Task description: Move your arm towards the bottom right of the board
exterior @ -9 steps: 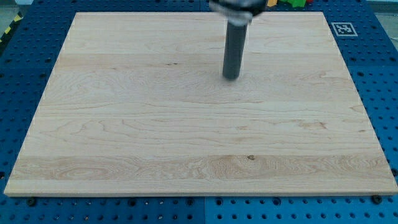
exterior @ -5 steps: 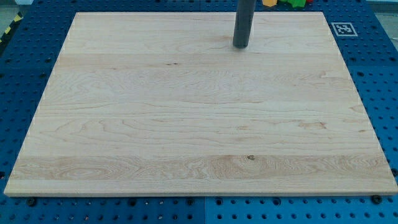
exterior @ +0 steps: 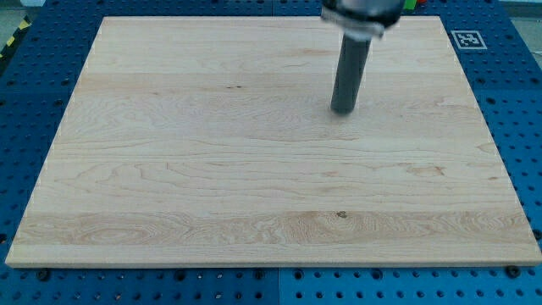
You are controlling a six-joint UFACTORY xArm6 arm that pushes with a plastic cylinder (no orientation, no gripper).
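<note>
A blue pegboard bench [exterior: 25,102] fills the view's edges, and on it lies the wide pale wooden board [exterior: 212,169], which takes up nearly the whole frame. Its surface is bare wood with faint grain lines and one small dark knot [exterior: 342,213] toward the view's bottom. Off the board's top right corner sits a small black-and-white marker tag [exterior: 467,39]. At the view's top edge, just past the board, we can make out a sliver of a green block [exterior: 412,4]; its shape is too cropped to tell, and the arm's blurred head hides whatever else may lie beside it.

Our rod [exterior: 351,72] comes down from the view's top, right of centre, and my tip [exterior: 342,110] rests on the wood in the upper middle of the board, a little right of the midline. It is well apart from the green block and touches nothing but the board. There are no jaws to speak of here: the end is a plain rod, so nothing is open, closed or clamped.

We judge the step in hand to be the travel itself, with most of it not yet done: the bottom right of the board [exterior: 487,229] lies far from the tip, down and to the view's right. The next move calls for a long diagonal slide that way, stopping short of the board's edge. No block stands along that line, so we expect nothing to be pushed.
</note>
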